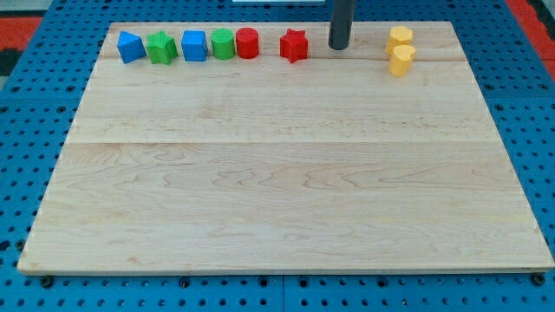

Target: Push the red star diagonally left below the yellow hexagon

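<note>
The red star [294, 45] lies near the board's top edge, middle of the view. The yellow hexagon [400, 36] sits at the top right, with a yellow heart-like block [401, 60] touching it just below. My tip [338, 47] stands on the board just to the right of the red star, a small gap between them, and well left of the yellow blocks.
A row along the top left holds a blue block [131, 47], a green star-like block [161, 48], a blue cube [194, 45], a green cylinder [224, 43] and a red cylinder [247, 42]. The wooden board [277, 191] lies on a blue perforated table.
</note>
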Tool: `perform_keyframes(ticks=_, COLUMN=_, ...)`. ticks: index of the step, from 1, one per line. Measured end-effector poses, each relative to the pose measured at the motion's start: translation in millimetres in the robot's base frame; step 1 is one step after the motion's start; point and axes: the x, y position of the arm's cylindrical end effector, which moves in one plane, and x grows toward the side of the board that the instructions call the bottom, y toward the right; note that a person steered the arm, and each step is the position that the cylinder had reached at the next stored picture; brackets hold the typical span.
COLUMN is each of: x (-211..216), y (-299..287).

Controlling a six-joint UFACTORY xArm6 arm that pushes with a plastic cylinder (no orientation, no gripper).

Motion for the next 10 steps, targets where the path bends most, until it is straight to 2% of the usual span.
perform_keyframes(ticks=1, x=-32, y=0)
perform_keyframes(ticks=2, x=-55, y=-26)
perform_keyframes(ticks=3, x=-44, y=-70)
perform_keyframes(ticks=4, x=-44, y=-71)
perform_keyframes(ticks=6, x=-2, y=-70)
perform_keyframes(ticks=7, x=-24, y=-64)
perform_keyframes(ticks=8, x=-15, y=-85)
perform_keyframes(ticks=9, x=11, y=-94)
perform_keyframes(ticks=10, x=62, y=-66)
